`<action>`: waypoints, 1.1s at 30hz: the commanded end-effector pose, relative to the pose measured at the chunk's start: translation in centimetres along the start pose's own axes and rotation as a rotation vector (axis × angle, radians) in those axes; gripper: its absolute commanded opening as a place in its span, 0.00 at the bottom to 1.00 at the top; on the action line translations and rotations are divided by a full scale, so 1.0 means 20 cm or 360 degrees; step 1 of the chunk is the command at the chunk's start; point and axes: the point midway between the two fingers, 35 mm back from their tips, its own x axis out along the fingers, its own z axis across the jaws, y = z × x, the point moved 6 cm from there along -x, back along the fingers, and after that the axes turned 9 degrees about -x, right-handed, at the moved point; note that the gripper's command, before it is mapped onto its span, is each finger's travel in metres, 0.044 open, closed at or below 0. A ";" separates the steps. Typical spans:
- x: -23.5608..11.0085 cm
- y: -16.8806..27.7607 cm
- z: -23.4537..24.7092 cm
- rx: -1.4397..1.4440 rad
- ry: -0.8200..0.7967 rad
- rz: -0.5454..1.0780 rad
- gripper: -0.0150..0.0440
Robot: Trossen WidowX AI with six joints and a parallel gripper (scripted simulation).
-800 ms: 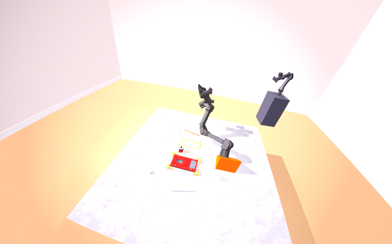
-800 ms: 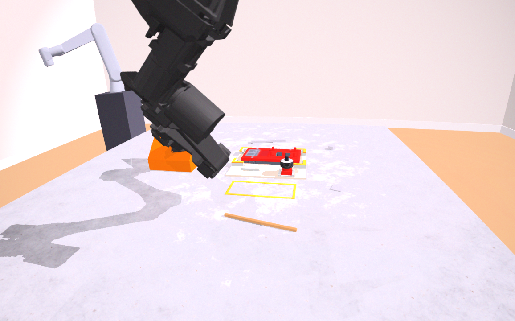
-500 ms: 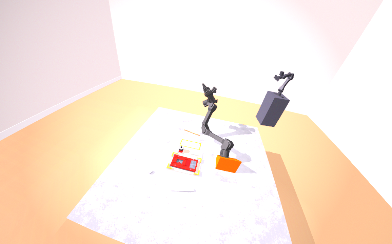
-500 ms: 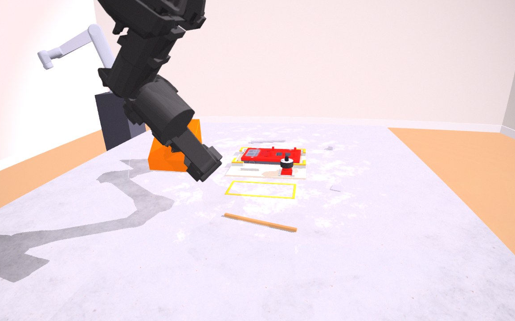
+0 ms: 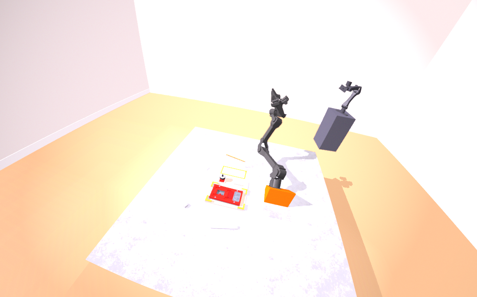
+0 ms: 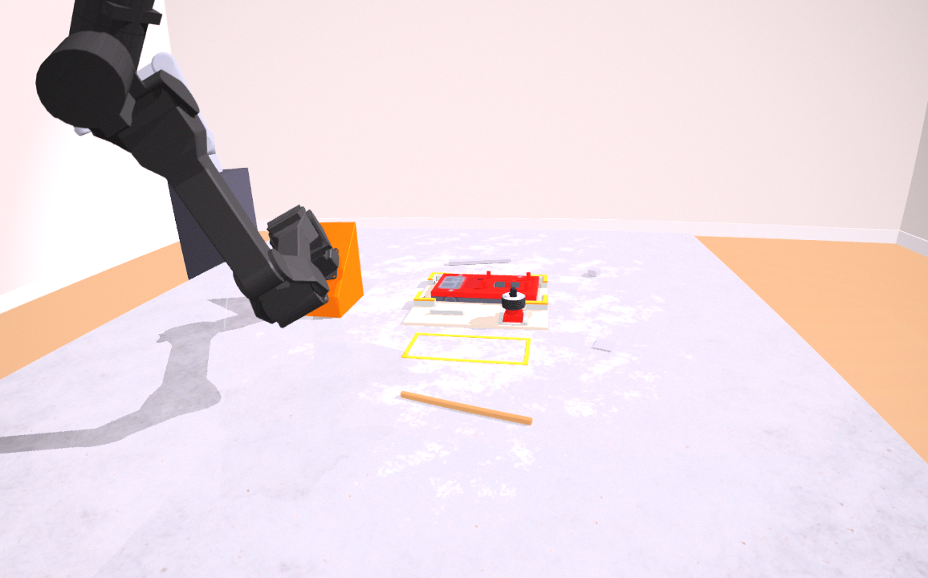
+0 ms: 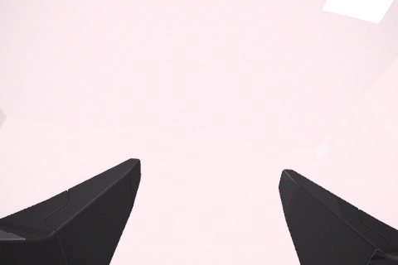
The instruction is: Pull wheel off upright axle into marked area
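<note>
The wheel (image 6: 512, 302) (image 5: 222, 177) is black and white and sits on the upright axle on a red block, on the pale board in front of the red tray (image 6: 489, 286) (image 5: 226, 194). The marked area (image 6: 467, 358) (image 5: 234, 167) is a yellow rectangle outline on the table beside it. My gripper (image 5: 273, 92) (image 7: 211, 174) is raised high above the table and points up at the ceiling. Its fingers are open with nothing between them. In the exterior view only the arm's lower links show.
A thin orange rod (image 6: 465, 407) (image 5: 235, 158) lies on the table beyond the marked area. The arm's orange base (image 5: 279, 195) (image 6: 343, 269) stands beside the red tray. A grey box (image 5: 333, 128) with a second arm on it stands off the table.
</note>
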 end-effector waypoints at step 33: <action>0.50 -0.34 1.52 -0.0157 -0.1045 0.0831 0.76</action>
